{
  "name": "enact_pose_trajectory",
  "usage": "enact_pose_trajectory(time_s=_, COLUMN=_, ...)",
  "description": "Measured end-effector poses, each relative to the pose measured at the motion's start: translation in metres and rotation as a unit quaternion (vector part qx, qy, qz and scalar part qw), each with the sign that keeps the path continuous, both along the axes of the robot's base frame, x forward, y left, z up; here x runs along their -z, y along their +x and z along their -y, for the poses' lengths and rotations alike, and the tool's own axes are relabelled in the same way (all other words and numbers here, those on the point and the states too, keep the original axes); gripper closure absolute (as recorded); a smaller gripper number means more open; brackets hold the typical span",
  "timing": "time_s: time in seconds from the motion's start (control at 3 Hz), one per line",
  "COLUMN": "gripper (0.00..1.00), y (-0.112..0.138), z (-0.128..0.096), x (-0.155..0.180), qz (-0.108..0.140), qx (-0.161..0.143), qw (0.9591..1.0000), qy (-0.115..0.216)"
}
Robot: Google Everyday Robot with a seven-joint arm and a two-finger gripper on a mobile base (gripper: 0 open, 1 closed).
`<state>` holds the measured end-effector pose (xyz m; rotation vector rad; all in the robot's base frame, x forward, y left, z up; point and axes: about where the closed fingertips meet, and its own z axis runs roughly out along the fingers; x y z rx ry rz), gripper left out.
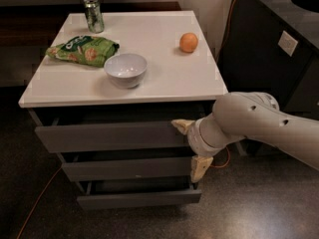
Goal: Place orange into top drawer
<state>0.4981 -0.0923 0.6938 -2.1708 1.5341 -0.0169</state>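
- Grey front first: the top drawer (112, 136) sits right under the white tabletop (169, 83), and it looks shut or nearly so. There's only a dark gap above it and none of its inside shows.
- Gripper (191, 147) is right at the drawer's right end, down in front of the face. It's wide open, with the tan fingers (181, 125) spread one above the other. The upper one is at the drawer's top edge and the lower one is down by the middle drawer. It's holding nothing.
- The orange (188, 42) is up on the tabletop, above the drawer's right end and well back from its front edge. It sits alone, touching nothing.
- So the relation that matters: from the gripper, the fruit is up and back, almost straight over the drawer's right end. It's round, so there's no long axis to line up with.
- There's one arm only, so no choice of hand.
- My read is that the drawer gets pulled out before the orange gets fetched. With the fingers stacked at the front's edge, that looks like the step in hand.
- The white bowl (125, 68) is above the drawer's middle. The green snack bag (82, 50) and the can (92, 14) are above its left end. All three are away from the line between gripper and fruit.
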Motion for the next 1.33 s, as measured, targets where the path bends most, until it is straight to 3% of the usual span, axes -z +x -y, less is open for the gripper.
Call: enact_pose_trajectory(time_s=1.33, gripper=0.0, y=0.073, z=0.0, x=0.036, qz=0.014, qx=0.035, qw=0.9993, qy=-0.007)
